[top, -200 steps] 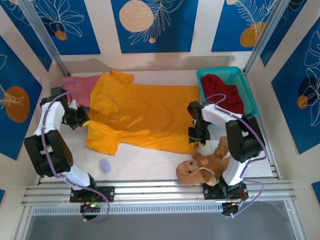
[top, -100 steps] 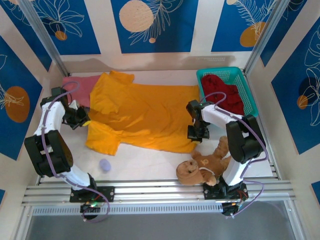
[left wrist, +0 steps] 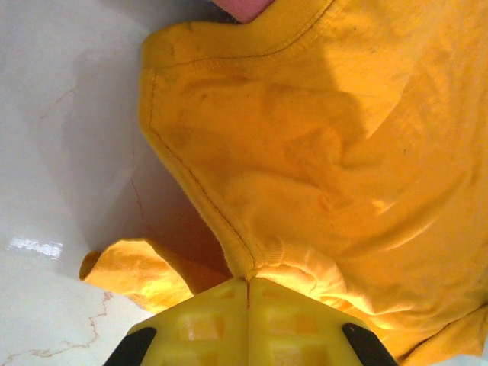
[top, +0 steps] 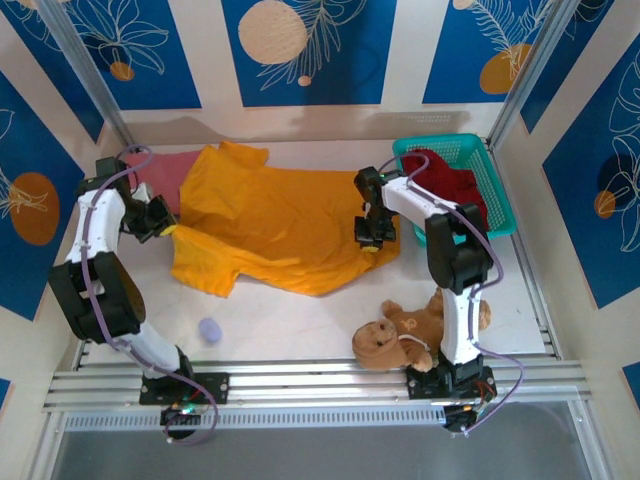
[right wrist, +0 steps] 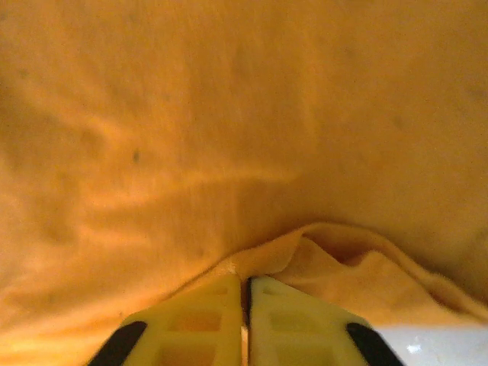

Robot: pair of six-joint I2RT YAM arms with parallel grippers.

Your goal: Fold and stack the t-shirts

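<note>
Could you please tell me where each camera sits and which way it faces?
Top external: above and behind the robot, looking down on left gripper, right gripper and the mustard-orange t-shirt.
Left wrist: on the left arm, facing the shirt's hem pinched between its fingers.
Right wrist: on the right arm, facing cloth bunched at its shut fingers.
Shared: that shirt.

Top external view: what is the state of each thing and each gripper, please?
mustard-orange t-shirt: spread out, gripped at two edges.
salmon-pink t-shirt: partly under the orange one.
teal basket: upright.
dark red t-shirt: crumpled in the teal basket.
teddy bear: lying down.
left gripper: shut on mustard-orange t-shirt.
right gripper: shut on mustard-orange t-shirt.
</note>
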